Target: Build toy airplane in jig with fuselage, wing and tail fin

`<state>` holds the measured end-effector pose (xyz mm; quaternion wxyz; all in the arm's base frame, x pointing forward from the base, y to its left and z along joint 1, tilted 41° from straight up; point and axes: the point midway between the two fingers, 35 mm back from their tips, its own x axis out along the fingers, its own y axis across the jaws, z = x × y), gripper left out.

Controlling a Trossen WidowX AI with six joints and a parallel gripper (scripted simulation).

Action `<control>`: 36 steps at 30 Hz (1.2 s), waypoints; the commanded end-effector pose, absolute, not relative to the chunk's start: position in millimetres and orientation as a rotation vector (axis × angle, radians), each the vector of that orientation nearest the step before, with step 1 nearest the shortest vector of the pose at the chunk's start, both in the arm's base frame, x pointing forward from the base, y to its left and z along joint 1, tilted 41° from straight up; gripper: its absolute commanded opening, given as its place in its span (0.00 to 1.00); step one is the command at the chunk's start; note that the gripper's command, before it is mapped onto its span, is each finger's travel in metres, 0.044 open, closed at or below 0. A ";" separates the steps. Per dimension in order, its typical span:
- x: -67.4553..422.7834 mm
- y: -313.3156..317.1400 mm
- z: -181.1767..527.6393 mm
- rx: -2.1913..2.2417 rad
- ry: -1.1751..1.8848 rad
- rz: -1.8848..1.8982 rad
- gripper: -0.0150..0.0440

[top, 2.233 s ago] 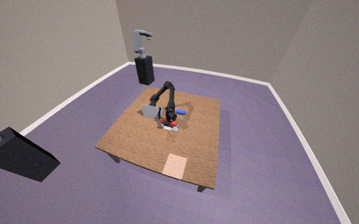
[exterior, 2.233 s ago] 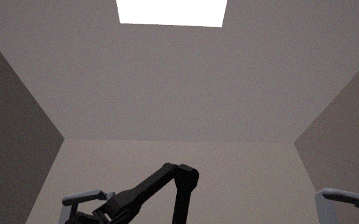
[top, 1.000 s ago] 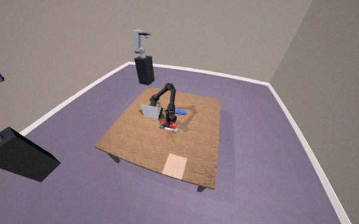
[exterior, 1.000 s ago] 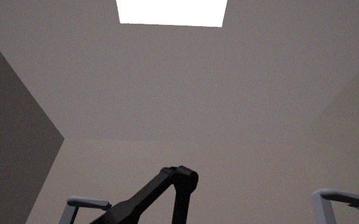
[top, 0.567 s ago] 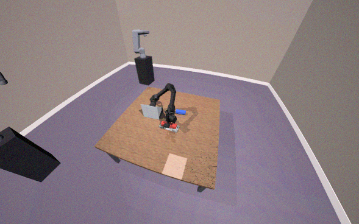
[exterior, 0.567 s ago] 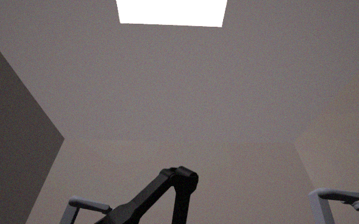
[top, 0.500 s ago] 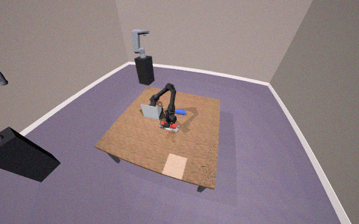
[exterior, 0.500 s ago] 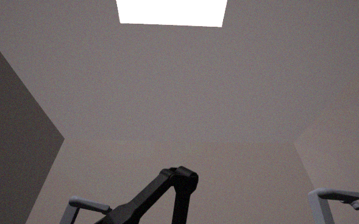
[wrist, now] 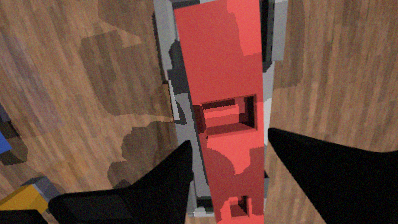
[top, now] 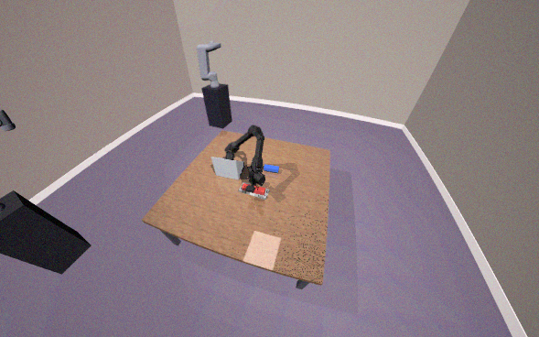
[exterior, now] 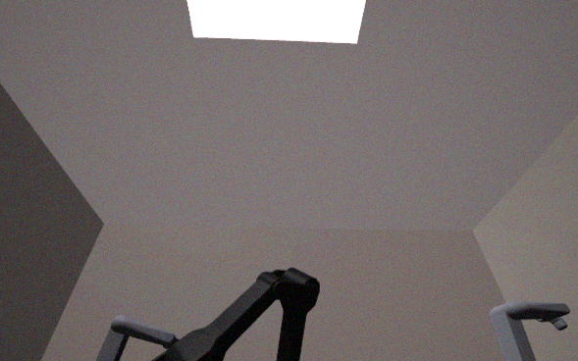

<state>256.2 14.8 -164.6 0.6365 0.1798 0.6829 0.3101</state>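
Note:
The red fuselage (wrist: 220,60) (top: 256,188) lies lengthwise in the grey cradle (wrist: 163,25) (top: 261,196). Its top has a square wing socket (wrist: 227,114) and a smaller socket near the tail end. My gripper (wrist: 228,139) (top: 257,179) is open. Its black fingers straddle the fuselage with gaps on both sides. The blue wing (top: 271,168) (wrist: 3,143) lies on the table beyond the jig. The yellow tail fin (wrist: 20,198) shows at the lower left corner of the wrist view. The exterior view shows my arm (exterior: 287,294) and two grey arms.
A grey upright slab (top: 227,168) stands on the wooden table (top: 208,215) left of my arm's base. A pale tan patch (top: 263,249) marks the table's near edge. Dark pedestals with grey arms stand on the floor off the table.

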 end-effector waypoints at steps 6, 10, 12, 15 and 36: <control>256.3 14.5 -164.4 0.409 1.560 0.708 1.00; 256.3 14.5 -164.4 0.409 1.560 0.708 1.00; 259.7 6.8 -156.3 0.408 1.558 0.706 1.00; 268.7 -27.0 -118.6 0.407 1.554 0.699 1.00; 310.5 6.6 -39.6 0.356 1.544 0.697 1.00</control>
